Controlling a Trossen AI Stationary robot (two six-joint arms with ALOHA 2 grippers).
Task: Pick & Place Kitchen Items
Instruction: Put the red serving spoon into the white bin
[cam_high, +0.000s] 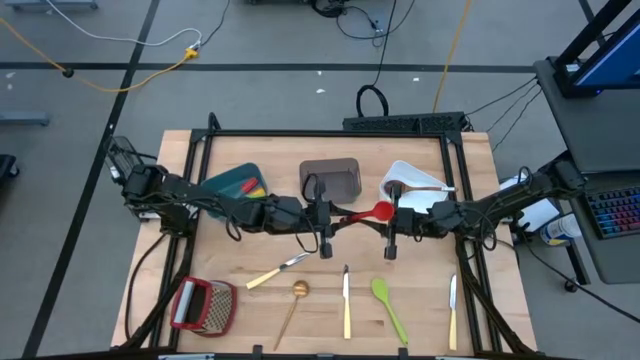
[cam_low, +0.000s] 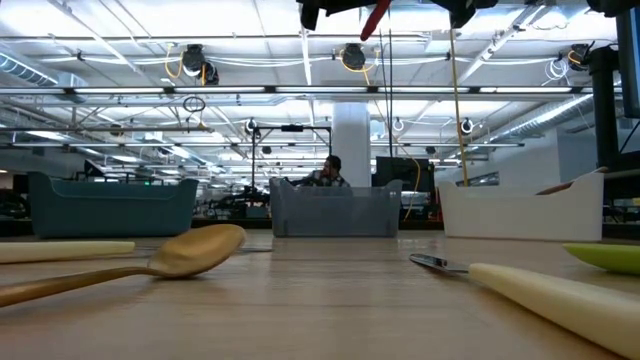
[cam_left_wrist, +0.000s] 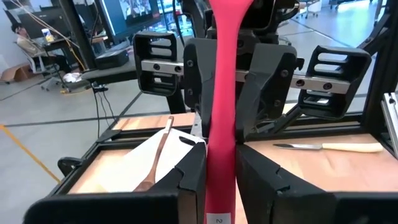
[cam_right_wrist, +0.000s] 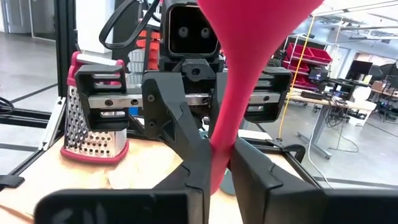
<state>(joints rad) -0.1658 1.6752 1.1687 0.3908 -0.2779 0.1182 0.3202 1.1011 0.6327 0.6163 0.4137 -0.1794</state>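
Both arms meet over the middle of the worktop (cam_high: 240, 310), and a red silicone spatula (cam_high: 366, 214) hangs in the air between them. The left hand (cam_left_wrist: 221, 171) has its fingers pressed against the spatula's handle on both sides. The right hand (cam_right_wrist: 217, 165) is closed narrow on the same handle nearer the broad red blade, so the utensil is pinched from both ends, lifted clear of the wood.

On the near part of the worktop lie the other utensils: a cream-handled knife (cam_high: 276, 270) set at a slant, a gold spoon (cam_high: 294, 305), a second cream-handled knife (cam_high: 346, 300), a green spatula (cam_high: 388, 305) and a third cream-handled knife (cam_high: 452, 310) toward the right edge. A red-framed grater (cam_high: 203, 305) lies at the near left corner.

Along the far side stand three bins: a teal bin (cam_high: 232, 183) with utensils inside, a grey bin (cam_high: 330, 176), and a white bin (cam_high: 410, 182) holding a wooden spoon (cam_high: 425, 187).

From table height a person (cam_low: 325, 172) is visible behind the grey bin, in the room beyond.

Small print sits at the butt end of the red handle in the left wrist view, but it is too small to read. No other writing or brand can be made out.
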